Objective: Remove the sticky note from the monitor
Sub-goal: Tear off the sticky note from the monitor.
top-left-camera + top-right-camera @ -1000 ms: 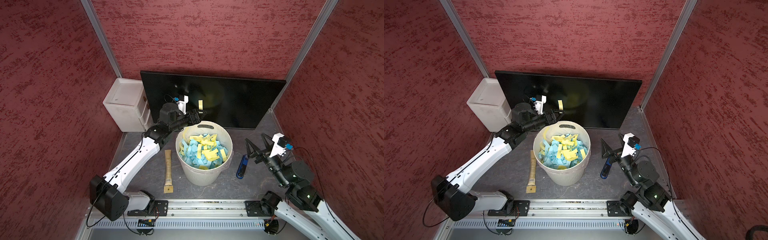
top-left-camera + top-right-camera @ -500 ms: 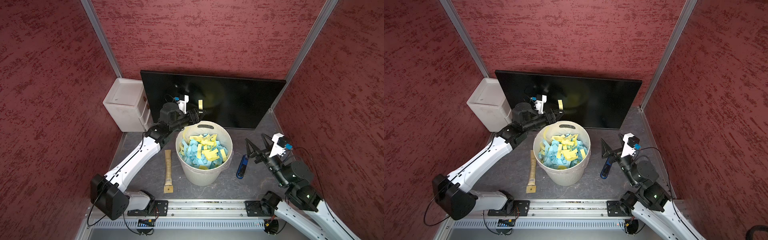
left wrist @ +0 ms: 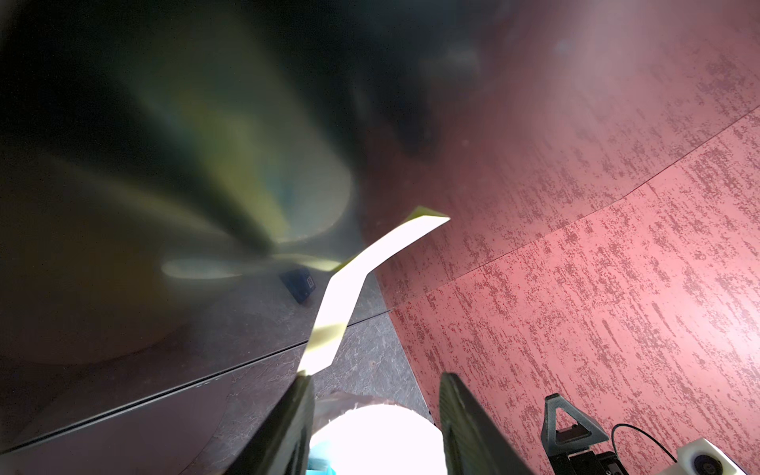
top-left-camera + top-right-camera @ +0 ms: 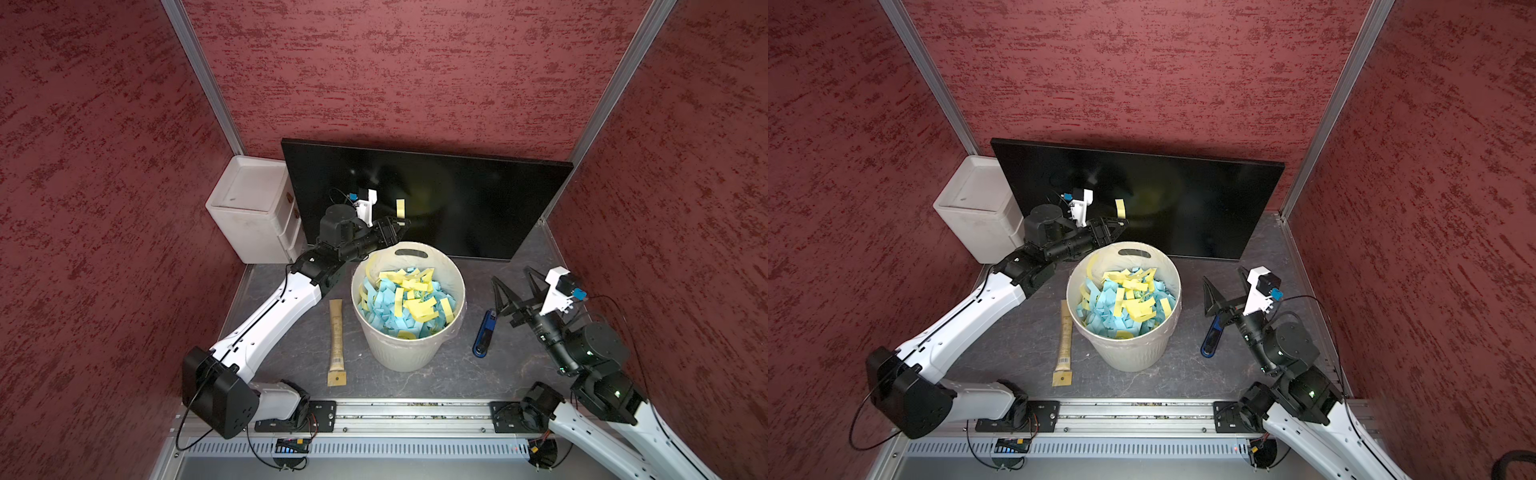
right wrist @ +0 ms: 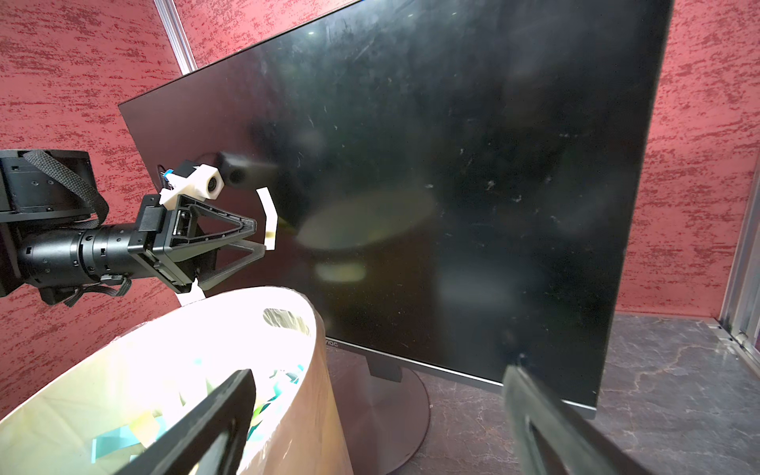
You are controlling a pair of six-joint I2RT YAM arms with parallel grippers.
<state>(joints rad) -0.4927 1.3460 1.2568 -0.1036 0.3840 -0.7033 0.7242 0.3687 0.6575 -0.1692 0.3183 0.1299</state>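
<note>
The monitor [image 4: 457, 199] [image 4: 1183, 195] [image 5: 452, 164] stands in front of the back wall. A narrow yellow sticky note [image 4: 400, 208] [image 4: 1120, 208] [image 5: 269, 218] hangs on its dark face, curling away at the lower end. My left gripper [image 4: 404, 224] [image 4: 1124, 224] reaches over the bin's back rim to the note's lower end. In the left wrist view the sticky note [image 3: 349, 288] ends right at one fingertip, and the left gripper [image 3: 375, 376] has a clear gap between its jaws. My right gripper [image 4: 511, 276] [image 4: 1222, 275] [image 5: 378, 370] hovers wide open and empty to the right of the bin.
A white bin [image 4: 407, 353] holding several blue and yellow notes stands in front of the monitor. A white drawer box [image 4: 249, 208] sits at the back left. A tan tube [image 4: 336, 336] lies left of the bin, a blue pen-like object [image 4: 484, 332] right of it.
The left gripper's jaws have narrowed at the note's lower end. The arm has barely shifted. The right arm has not moved.
</note>
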